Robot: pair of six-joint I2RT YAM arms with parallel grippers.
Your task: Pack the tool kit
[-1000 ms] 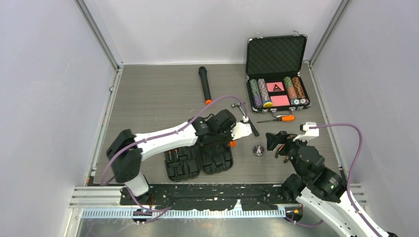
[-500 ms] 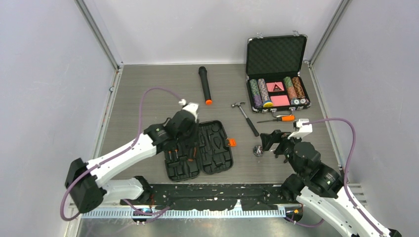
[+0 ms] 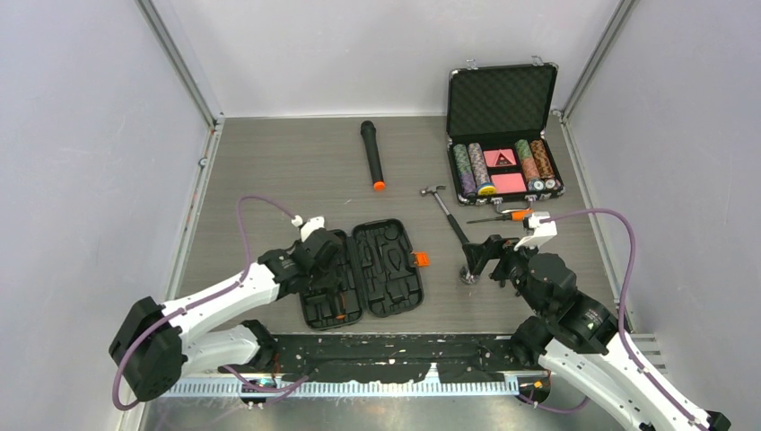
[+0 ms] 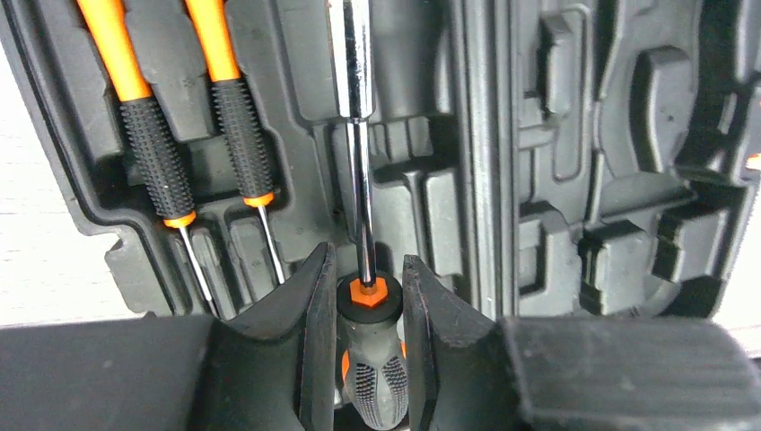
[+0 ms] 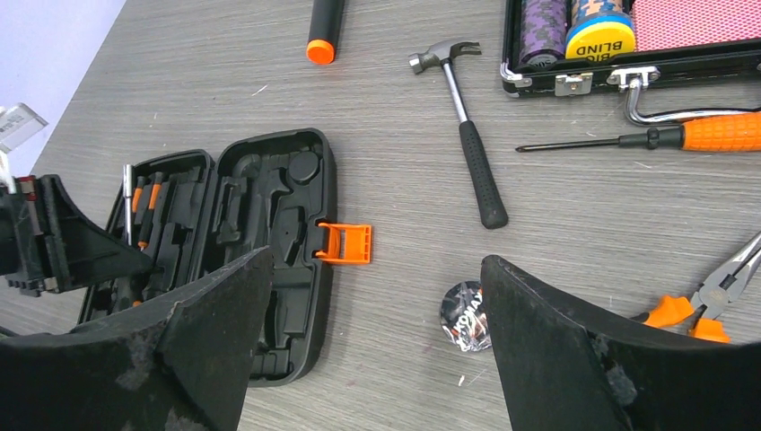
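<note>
Well, black tool kit [image 3: 388, 269] lies open (orange latch [image 3: 421, 259]); left fingers [image 4: 305, 350] grip a screwdriver [image 4: 363, 224], right fingers [image 5: 556, 350] gape

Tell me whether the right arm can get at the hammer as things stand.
Probably yes. The right gripper is open and empty, and the hammer lies flat on bare table just beyond it, handle end nearest. Nothing rests on it; the tool kit and the pliers lie off to the sides.

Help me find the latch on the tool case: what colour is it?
The latch is orange, on the black case; clearest in the right wrist view.
</note>
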